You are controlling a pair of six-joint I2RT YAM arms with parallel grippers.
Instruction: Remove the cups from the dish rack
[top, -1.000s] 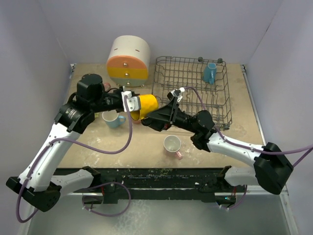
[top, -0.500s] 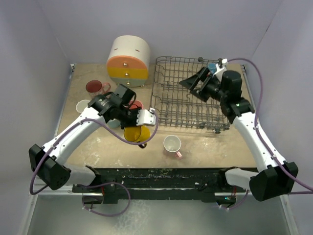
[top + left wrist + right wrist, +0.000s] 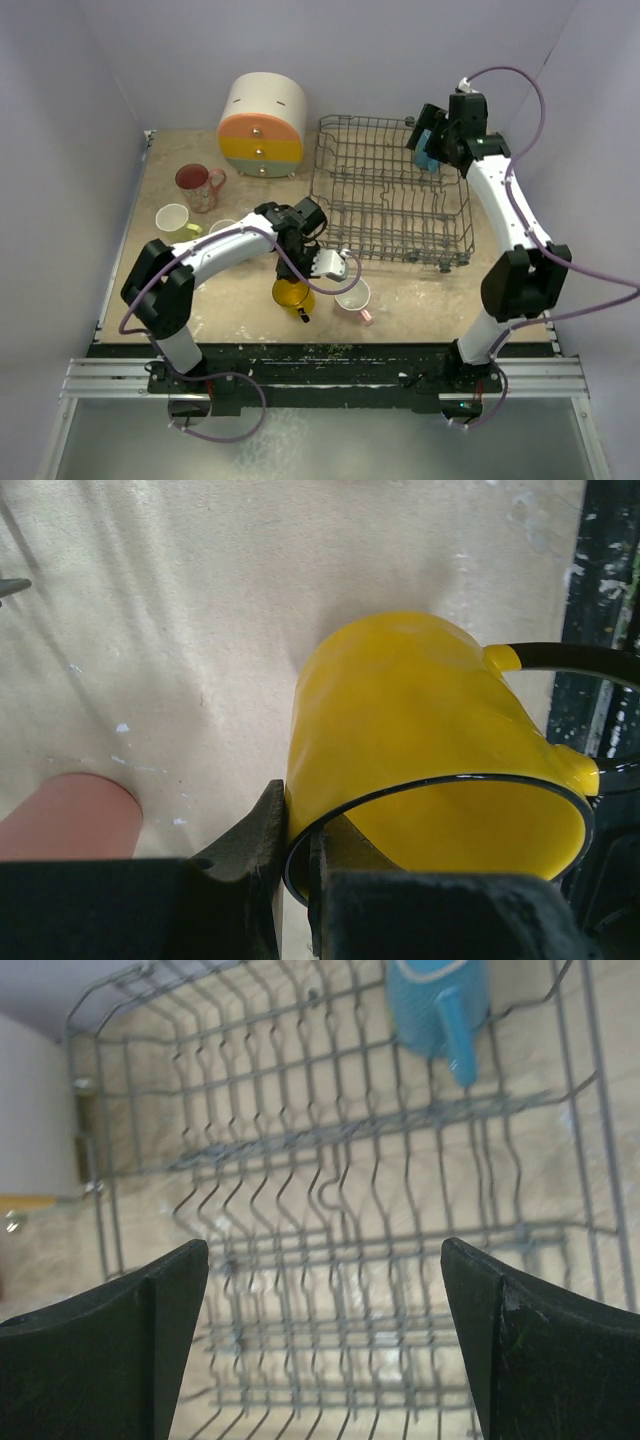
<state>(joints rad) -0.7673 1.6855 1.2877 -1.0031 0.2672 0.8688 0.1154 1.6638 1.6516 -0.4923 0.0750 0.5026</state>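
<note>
My left gripper [image 3: 296,280] is shut on the rim of a yellow cup [image 3: 290,296] with a black handle, low over the table near its front edge. In the left wrist view one finger [image 3: 262,830] is outside the yellow cup [image 3: 430,730] and the other is inside. The dark wire dish rack [image 3: 390,195] holds a light blue cup [image 3: 429,155] at its back right. My right gripper [image 3: 424,135] hovers open just over that cup. In the right wrist view the blue cup [image 3: 435,1000] lies beyond the open gripper [image 3: 325,1290], in the rack [image 3: 330,1210].
A pink cup [image 3: 352,295] stands just right of the yellow one. A dark red patterned cup [image 3: 197,185], a pale cup [image 3: 173,217] and another pale cup [image 3: 222,230] stand at the left. A salmon cup [image 3: 70,815] shows beside my left finger. The round cream cabinet [image 3: 262,125] stands behind.
My left arm has carried the yellow cup from beside the rack down towards the table's front. My right arm has swung from the middle to the rack's back right, above the blue cup.
</note>
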